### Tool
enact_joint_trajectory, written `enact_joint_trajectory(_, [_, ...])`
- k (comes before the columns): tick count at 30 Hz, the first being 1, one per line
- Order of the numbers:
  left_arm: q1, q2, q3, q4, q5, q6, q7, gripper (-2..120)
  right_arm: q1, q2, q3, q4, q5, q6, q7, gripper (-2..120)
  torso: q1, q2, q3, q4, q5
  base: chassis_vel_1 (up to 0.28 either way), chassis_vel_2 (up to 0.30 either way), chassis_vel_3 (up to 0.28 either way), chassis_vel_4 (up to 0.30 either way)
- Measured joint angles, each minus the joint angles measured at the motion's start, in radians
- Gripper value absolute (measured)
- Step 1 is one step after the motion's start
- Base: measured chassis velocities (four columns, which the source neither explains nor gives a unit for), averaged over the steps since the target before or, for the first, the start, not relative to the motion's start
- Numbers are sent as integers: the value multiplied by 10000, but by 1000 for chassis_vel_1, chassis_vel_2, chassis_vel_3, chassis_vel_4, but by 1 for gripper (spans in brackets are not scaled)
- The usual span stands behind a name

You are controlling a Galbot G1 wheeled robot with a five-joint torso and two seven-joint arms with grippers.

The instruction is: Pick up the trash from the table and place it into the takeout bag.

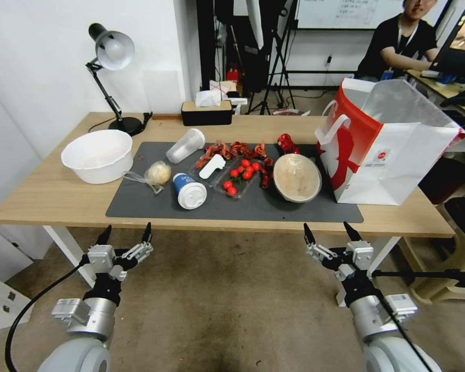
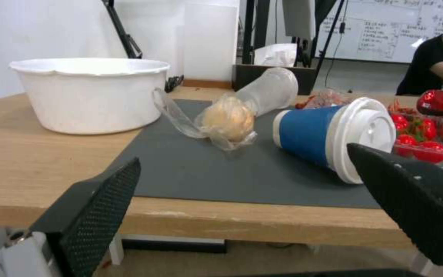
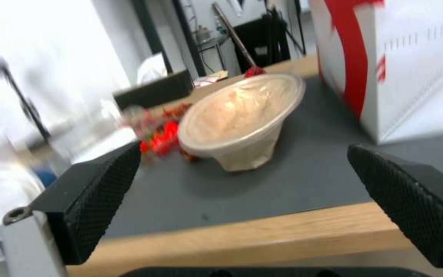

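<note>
Blue cup (image 1: 189,190) lies on its side on the grey mat (image 1: 139,204), long axis front-to-back, white lid toward the robot. Tan bowl (image 1: 296,177) is tipped beside the takeout bag (image 1: 387,147). Left gripper (image 1: 125,235) and right gripper (image 1: 329,233) hang spread before the light-wood table (image 1: 41,196); concrete floor.

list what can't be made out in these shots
- Inside of the takeout bag: head view looks at its side, so its own walls hide any contents.
- Blue cup: white lid hides whether anything is left inside, left wrist view.
- Items left of the tan bowl: smeared by blur, right wrist view.
- Clear plastic cup: partly behind the clear bag.
</note>
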Motion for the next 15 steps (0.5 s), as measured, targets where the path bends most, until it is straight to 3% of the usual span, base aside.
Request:
enact_joint_trajectory(8, [-36,-52,16,-17,12,-12,65,100,1684,-299,-236,-243,4160,-1375,2039,100,0,0,1,0,0,0,0,0,0])
enact_joint_trajectory(14, [-196,61,117,47,41,19,61,100,2220,-377,-367,-513,5086,-1739,2867,100,0,0,1,4,1,0,0,0,0])
enact_joint_trajectory(15, [-342,207,221,120,40,92,57,100,2414,-381,-348,-663,5426,-1847,3302,100,0,0,1,-7,-2,0,0,0,0])
